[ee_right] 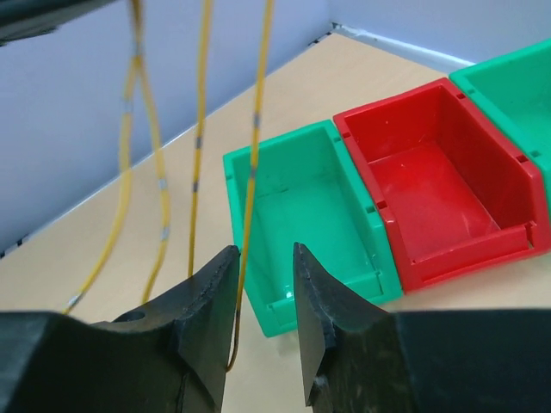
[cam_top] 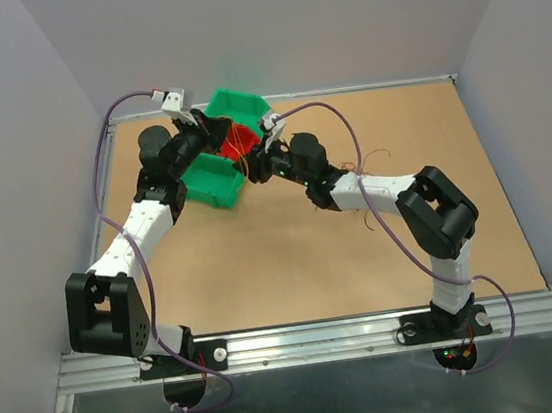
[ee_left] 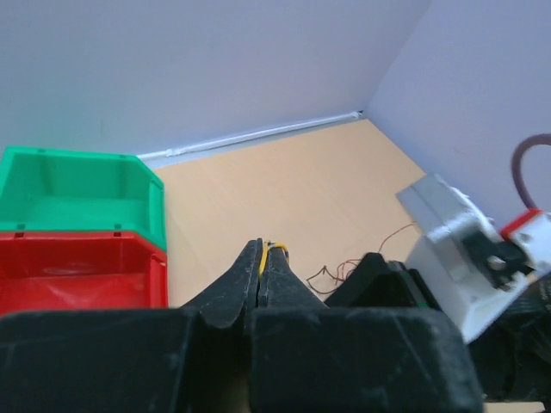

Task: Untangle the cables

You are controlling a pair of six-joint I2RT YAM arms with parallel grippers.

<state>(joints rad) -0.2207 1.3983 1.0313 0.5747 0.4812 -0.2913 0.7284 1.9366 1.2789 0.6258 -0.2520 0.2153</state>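
Several yellow cables (ee_right: 200, 129) hang in long strands from above, over the table. My left gripper (ee_left: 261, 247) is shut on a yellow cable (ee_left: 277, 248) that loops out past its tips. In the top view it (cam_top: 214, 131) is raised over the bins. My right gripper (ee_right: 264, 249) stands open just below and to the right (cam_top: 255, 159). One yellow strand (ee_right: 245, 258) hangs down between its jaws, close against the left finger (ee_right: 211, 292). Thin dark brown cables (ee_left: 336, 274) lie loose on the table beyond the left gripper.
A green bin (ee_right: 301, 224), a red bin (ee_right: 439, 172) and another green bin (ee_right: 516, 103) stand side by side at the table's back left. Stray wires (cam_top: 368, 217) lie beside the right forearm. White walls close the table in at the back and sides.
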